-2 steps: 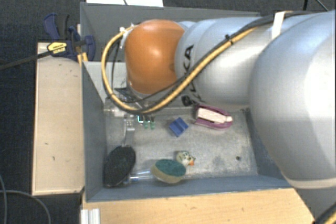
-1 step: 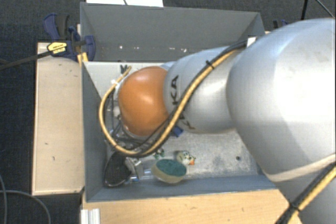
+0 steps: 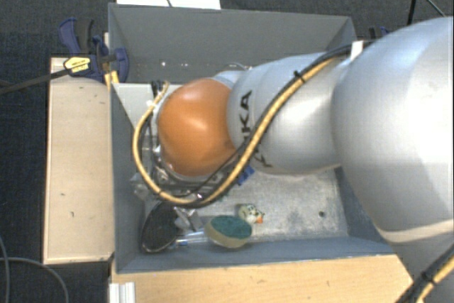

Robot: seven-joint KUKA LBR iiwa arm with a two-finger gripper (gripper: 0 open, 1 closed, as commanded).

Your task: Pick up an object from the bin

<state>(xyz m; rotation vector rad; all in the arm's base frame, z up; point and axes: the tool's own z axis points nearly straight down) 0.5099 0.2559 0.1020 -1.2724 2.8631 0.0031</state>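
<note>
The orange cover (image 3: 193,125) on the arm sits low over the left side of the grey bin (image 3: 227,35). The hand (image 3: 172,188) is tucked under it, so I cannot tell if it is spread or pressed together. Just below the hand, in the near left corner, lies a black oval thing (image 3: 157,229), with a round green pad (image 3: 229,230) and a little white toy (image 3: 249,213) beside it.

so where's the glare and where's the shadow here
Camera view: broad glare on the silver arm, softer sheen on its orange cover; under the cover the lower left corner of the bin lies in shadow, around the black glossy object.
</note>
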